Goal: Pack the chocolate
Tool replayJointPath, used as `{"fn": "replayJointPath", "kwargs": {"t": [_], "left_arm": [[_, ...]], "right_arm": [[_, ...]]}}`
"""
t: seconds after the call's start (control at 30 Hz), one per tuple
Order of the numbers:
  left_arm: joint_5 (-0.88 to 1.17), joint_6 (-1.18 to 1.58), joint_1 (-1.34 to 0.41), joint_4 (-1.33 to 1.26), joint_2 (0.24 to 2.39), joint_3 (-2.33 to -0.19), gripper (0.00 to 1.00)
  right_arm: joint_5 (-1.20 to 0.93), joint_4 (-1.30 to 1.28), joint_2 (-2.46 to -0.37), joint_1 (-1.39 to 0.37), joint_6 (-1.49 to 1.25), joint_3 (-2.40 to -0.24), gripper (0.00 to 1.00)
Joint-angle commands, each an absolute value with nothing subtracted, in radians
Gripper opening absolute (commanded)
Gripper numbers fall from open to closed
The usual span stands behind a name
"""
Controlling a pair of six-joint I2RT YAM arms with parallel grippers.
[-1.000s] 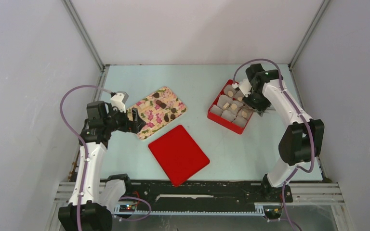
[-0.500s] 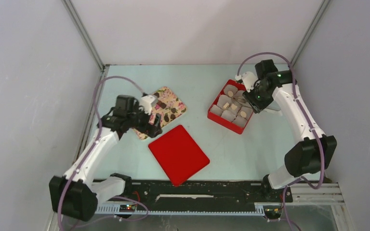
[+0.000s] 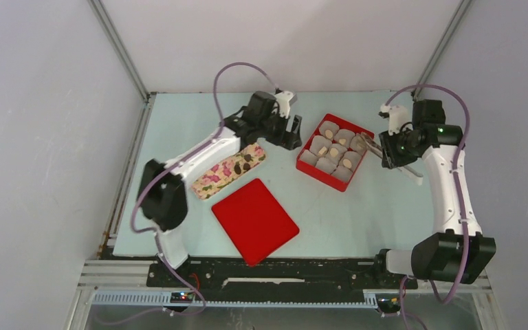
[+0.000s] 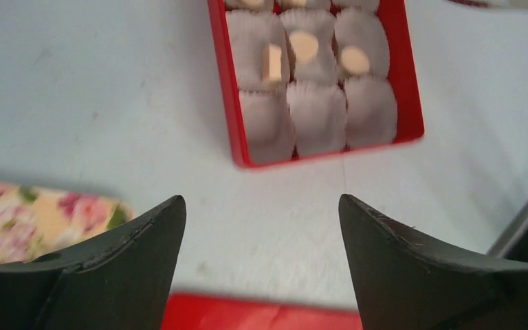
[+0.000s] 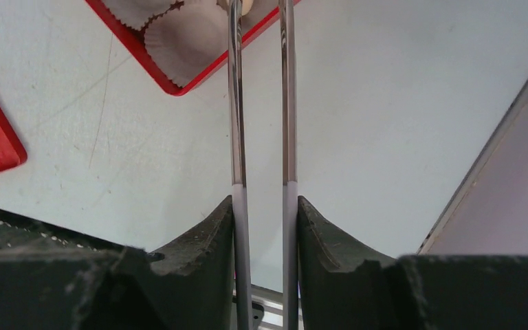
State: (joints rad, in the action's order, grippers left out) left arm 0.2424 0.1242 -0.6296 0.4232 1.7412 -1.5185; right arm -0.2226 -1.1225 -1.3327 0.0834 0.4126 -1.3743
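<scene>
1. While the left gripper (image 4: 261, 203) hangs over the table (image 3: 357, 213) between the floral tray (image 3: 221, 173) and the red box (image 4: 232, 103), its jaws stand wide apart with nothing between them.
2. The left arm reaches across the far end of the tray and covers part of it in the top view.
3. The right gripper (image 5: 262, 206) is closed on a pair of metal tweezers (image 5: 236, 103), with one finger pressing each arm.
4. The tweezers run out over the rim of the red box at its right side. Their tips leave the right wrist view at the top edge.
5. A small tan piece shows beside one tweezer arm at that edge. Whether the tips grip it cannot be told.
6. The pale chocolates (image 4: 304, 45) lie one to a cup in the white paper cups (image 4: 320, 110) that fill the red box.
7. The dark chocolates (image 3: 246, 157) lie loose on the floral tray, left of the box and apart from it.
8. The red lid (image 3: 254, 220) lies flat on the table, just beside the tray's near edge and apart from the box.
</scene>
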Motion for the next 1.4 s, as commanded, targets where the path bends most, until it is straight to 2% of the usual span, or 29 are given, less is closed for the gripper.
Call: {"fn": "replayJointPath", "kwargs": {"t": [0.0,0.13,0.43,0.77,1.0,1.23,1.37], "left_arm": [[0.164,0.344,-0.654,0.323,1.958,-1.709,0.84],[0.162,0.363,-0.662,0.372,2.112,-1.879,0.81],[0.178,0.291,-0.704,0.417,2.183,-1.855,0.74],[0.138,0.234,-0.710,0.449,2.214,-1.835,0.50],[0.101,0.173,-0.709,0.486,2.238,-1.873,0.39],[0.093,0.078,-0.708,0.522,2.231,-1.885,0.19],[0.077,-0.019,-0.708,0.535,2.217,-1.887,0.11]], "right_arm": [[-0.304,-1.065,-1.270,0.135,0.365,-1.367,0.36],[-0.298,-1.067,-1.248,0.150,0.375,-1.362,0.36],[-0.323,-1.050,-1.274,0.170,0.373,-1.357,0.36],[-0.339,-1.045,-1.271,0.172,0.363,-1.331,0.36],[-0.344,-1.043,-1.259,0.173,0.361,-1.317,0.36],[-0.342,-1.039,-1.258,0.174,0.365,-1.317,0.36],[-0.349,-1.041,-1.262,0.175,0.365,-1.317,0.36]]}}
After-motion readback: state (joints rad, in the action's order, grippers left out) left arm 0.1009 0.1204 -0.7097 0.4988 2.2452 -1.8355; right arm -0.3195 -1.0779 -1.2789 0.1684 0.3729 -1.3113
